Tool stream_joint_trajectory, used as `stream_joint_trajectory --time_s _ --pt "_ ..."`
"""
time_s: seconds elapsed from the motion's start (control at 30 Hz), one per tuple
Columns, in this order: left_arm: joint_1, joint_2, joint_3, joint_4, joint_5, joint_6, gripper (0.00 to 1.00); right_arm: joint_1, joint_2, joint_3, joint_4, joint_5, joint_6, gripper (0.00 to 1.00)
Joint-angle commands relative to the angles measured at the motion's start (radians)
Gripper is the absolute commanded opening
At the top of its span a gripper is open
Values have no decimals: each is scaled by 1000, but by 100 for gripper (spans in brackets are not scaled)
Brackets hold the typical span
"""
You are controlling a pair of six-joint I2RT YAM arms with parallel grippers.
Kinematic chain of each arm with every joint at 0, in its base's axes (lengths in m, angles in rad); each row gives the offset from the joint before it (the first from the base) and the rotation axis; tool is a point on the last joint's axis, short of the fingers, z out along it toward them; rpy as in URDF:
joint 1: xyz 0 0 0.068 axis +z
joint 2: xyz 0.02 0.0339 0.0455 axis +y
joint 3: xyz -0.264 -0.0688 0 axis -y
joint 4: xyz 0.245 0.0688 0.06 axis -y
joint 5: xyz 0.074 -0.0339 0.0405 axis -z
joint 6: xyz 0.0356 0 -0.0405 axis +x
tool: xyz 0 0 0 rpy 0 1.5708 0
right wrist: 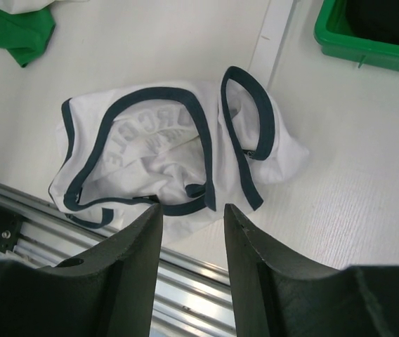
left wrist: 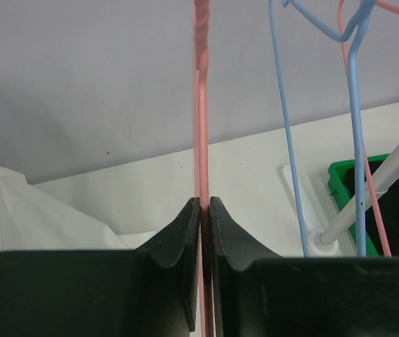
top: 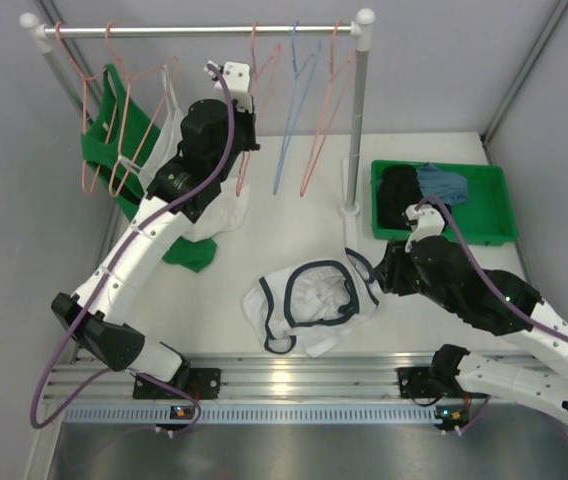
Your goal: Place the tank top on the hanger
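The left gripper (left wrist: 204, 203) is up by the clothes rail (top: 194, 30). Its two fingers are pressed together on the thin pink wire of the hanger (left wrist: 201, 105). The wire runs straight up out of the pinch and also passes down between the finger pads. To the right of those fingers hangs a light blue hanger (left wrist: 357, 140), with another pink one partly behind it. Further right is the white post (left wrist: 368, 203) of the rack. To the left of the fingers and a little lower, a plain white top (left wrist: 31, 210) hangs.

The right gripper (right wrist: 191, 210) is held well above the table with its fingers spread apart and nothing between them. The tank top (right wrist: 164, 147) lies crumpled on the white tabletop below those fingertips. Its navy-trimmed openings face up, and reversed lettering shows faintly through the cloth. From the wrist camera, the near hem seems to sit right at the fingertips, but they are too high to touch it.

Beyond the tank top and to the right of the open fingers stands a green bin (right wrist: 354, 45) with dark clothing in it. Off to the far left of the fingers, a scrap of green top (right wrist: 17, 31) lies on the table.
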Motion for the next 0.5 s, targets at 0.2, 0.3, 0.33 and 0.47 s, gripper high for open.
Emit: stream_joint_trajectory --time_s 0.2,0.3,0.33,0.47 --pt "14 -1 32 -11 -13 14 0 -12 -23 5 -12 21 -2 40" --pt "15 -3 44 -11 -12 14 0 -12 -21 9 -13 21 -4 40" --pt "15 -4 49 -8 -12 14 0 -12 -20 11 -15 21 -4 40" --pt "17 -12 75 2 -15 51 0 -12 -18 12 -15 23 -4 39"
